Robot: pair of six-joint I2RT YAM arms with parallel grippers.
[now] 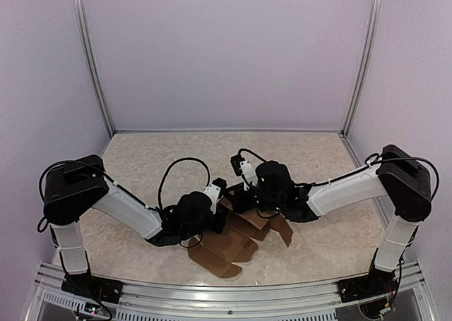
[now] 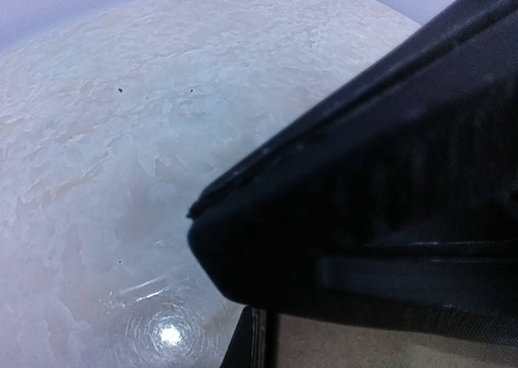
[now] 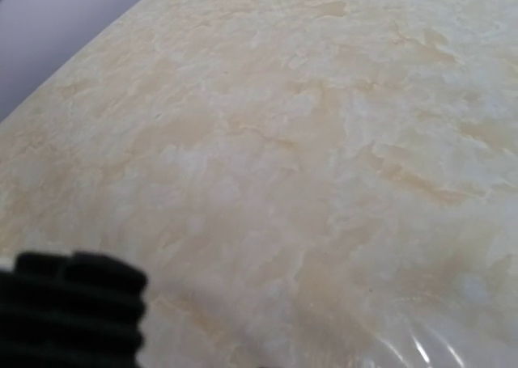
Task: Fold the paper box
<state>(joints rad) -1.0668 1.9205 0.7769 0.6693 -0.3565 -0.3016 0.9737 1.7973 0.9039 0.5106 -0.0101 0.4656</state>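
Note:
The paper box (image 1: 229, 245) is a partly folded brown cardboard sheet with flaps, lying on the table near the front, between the two arms. My left gripper (image 1: 217, 200) sits low at the sheet's far left edge, where a flap (image 1: 227, 205) stands up, and it is shut on that flap. In the left wrist view one dark finger (image 2: 252, 344) lies against brown cardboard (image 2: 380, 348). My right gripper (image 1: 239, 194) is shut, close beside the left one at the sheet's far edge. Its fingers are hidden in the right wrist view.
The beige marbled table (image 1: 141, 159) is walled by lilac panels (image 1: 226, 53). A big black body of the other arm (image 2: 388, 198) fills the right of the left wrist view. A black ribbed part (image 3: 73, 311) shows at the lower left of the right wrist view.

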